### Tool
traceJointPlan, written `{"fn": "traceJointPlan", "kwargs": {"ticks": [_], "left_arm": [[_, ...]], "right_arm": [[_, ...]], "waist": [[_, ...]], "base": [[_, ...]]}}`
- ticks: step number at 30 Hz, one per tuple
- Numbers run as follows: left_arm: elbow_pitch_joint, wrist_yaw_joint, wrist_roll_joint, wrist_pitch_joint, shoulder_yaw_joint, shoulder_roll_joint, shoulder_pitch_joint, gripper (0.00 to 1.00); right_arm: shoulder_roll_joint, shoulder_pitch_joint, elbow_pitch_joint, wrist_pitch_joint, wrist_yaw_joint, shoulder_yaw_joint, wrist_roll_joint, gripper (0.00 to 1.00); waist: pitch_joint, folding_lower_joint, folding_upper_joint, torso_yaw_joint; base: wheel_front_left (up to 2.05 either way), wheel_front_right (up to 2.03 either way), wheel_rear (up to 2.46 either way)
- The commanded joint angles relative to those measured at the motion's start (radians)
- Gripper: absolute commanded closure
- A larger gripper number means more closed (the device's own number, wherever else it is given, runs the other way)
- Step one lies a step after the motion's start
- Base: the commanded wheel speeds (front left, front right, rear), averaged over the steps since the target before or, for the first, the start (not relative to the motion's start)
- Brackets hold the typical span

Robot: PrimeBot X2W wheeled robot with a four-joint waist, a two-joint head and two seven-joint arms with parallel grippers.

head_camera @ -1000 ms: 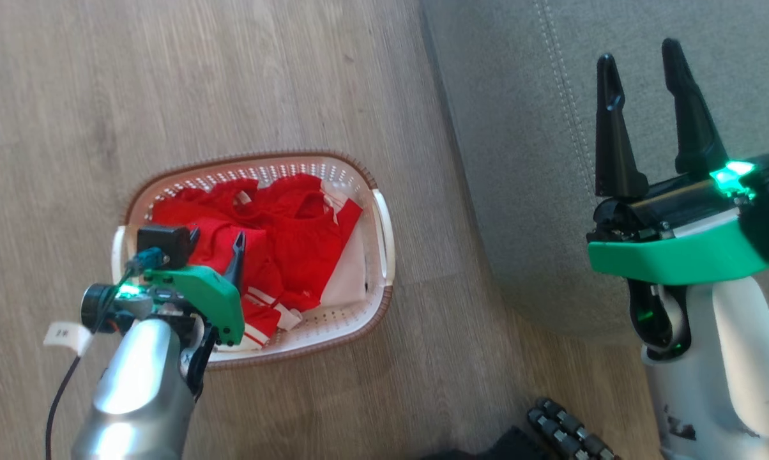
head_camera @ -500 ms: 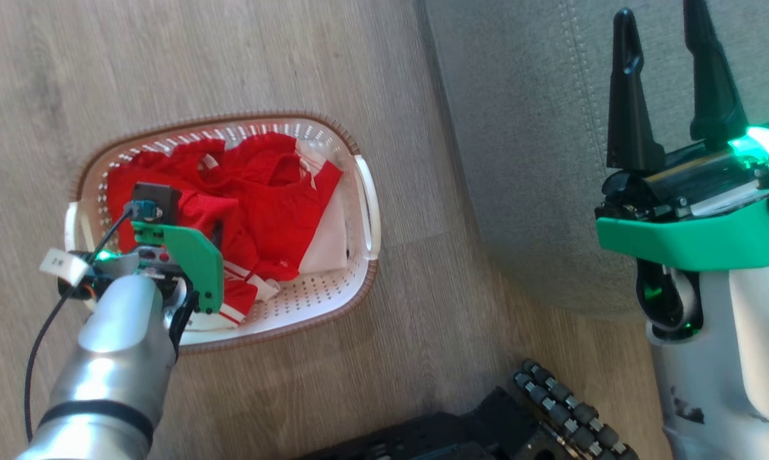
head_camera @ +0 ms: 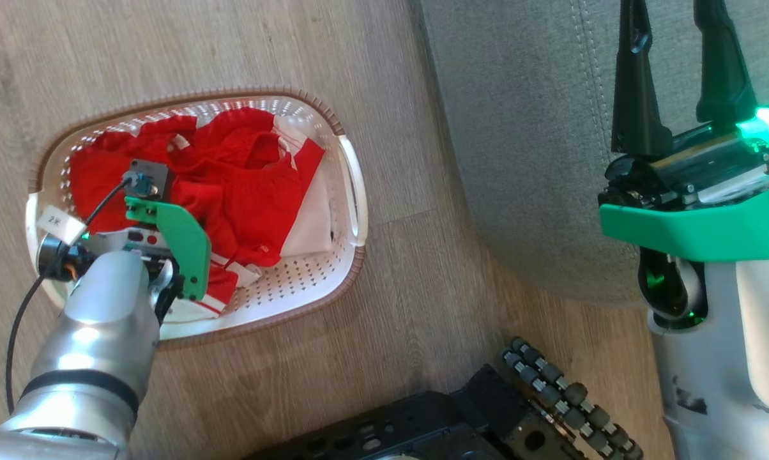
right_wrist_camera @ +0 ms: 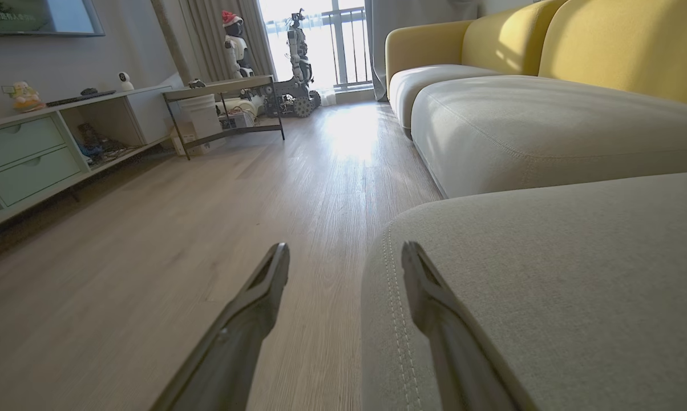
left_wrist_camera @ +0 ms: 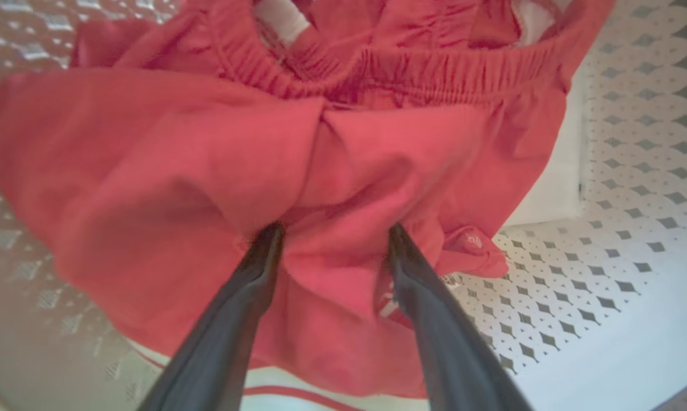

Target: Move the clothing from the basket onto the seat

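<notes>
Red clothing [head_camera: 244, 185] in the basket [head_camera: 308, 287], left gripper [left_wrist_camera: 332, 234] now down in it
Earlier it hung above the pile; now its jaws stand apart, tips sunk into the fabric astride a fold, nothing pinched yet, so closing looks next. The rim must be cleared. Bare floor [head_camera: 410, 306] lies between basket and seat [head_camera: 525, 160]; right gripper [right_wrist_camera: 346, 254] hangs spread and empty over the seat's edge

One basket [head_camera: 295, 287], one heap of clothing [head_camera: 250, 191], one seat [head_camera: 518, 128].
</notes>
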Motion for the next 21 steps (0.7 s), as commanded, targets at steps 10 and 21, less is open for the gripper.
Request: {"fn": "traceJointPlan", "kwargs": {"ticks": [10,21], "left_arm": [[0.014,-0.022,-0.022,0.008,-0.005,0.029,0.008,1.0],[0.019,-0.032,-0.064,-0.08,-0.024,-0.007,0.045,1.0]], "right_arm": [[-0.004,0.003,-0.034,-0.006,0.0,0.012,0.004,0.0],[-0.004,0.015,-0.015,-0.006,0.0,0.012,-0.014,0.0]], "waist": [[-0.001,0.0,0.0,0.007],[-0.093,0.0,0.0,0.033]], "base": [[0.0,0.0,0.0],[0.0,0.0,0.0]]}}
